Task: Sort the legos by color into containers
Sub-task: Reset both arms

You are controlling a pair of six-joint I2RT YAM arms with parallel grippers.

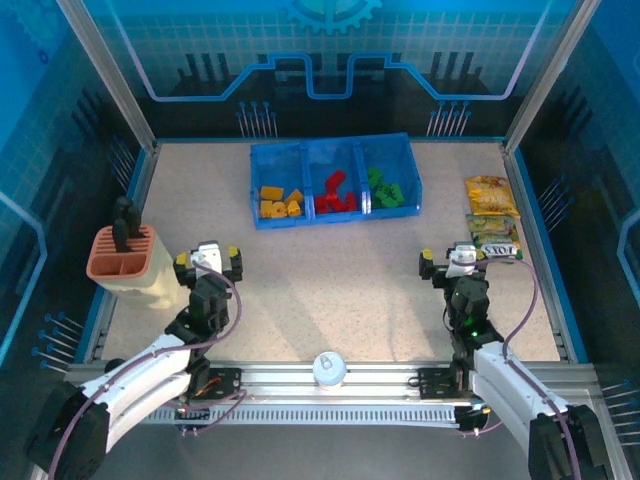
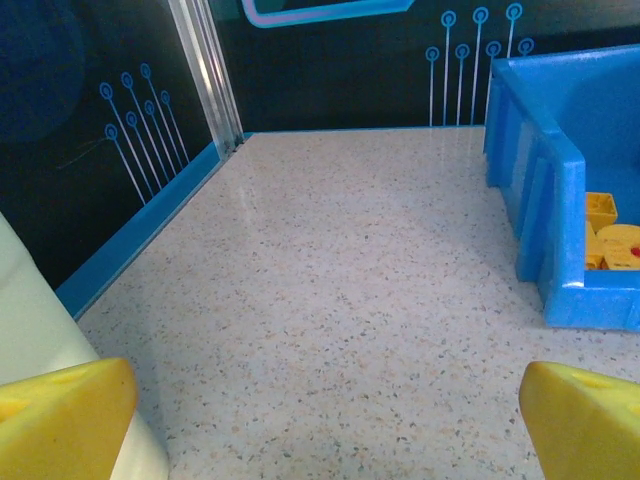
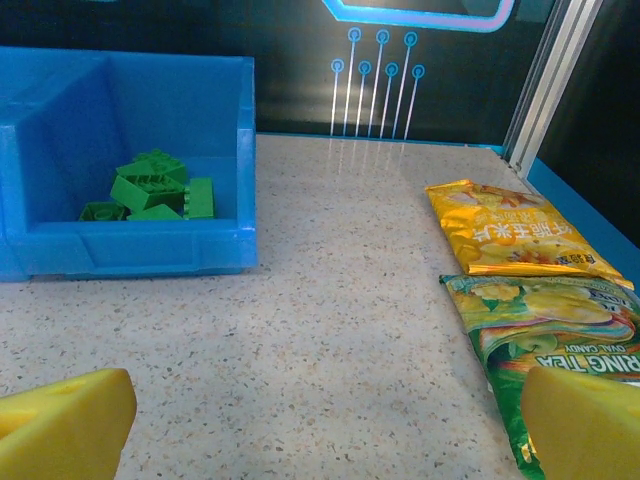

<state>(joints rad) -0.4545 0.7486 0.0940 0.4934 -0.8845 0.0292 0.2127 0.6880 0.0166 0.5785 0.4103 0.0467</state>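
The blue tray sits at the back middle of the table with three compartments. Yellow-orange legos lie in its left one, red legos in the middle, green legos in the right. The yellow legos peek over the tray wall in the left wrist view; the green legos show inside the tray in the right wrist view. My left gripper is open over bare tabletop at the near left. My right gripper is open at the near right, holding nothing.
A terracotta slotted holder on a cream base stands at the left, close beside my left gripper. Two snack packets, one yellow and one green, lie at the right, just beyond my right gripper; they appear as the yellow packet and green packet.
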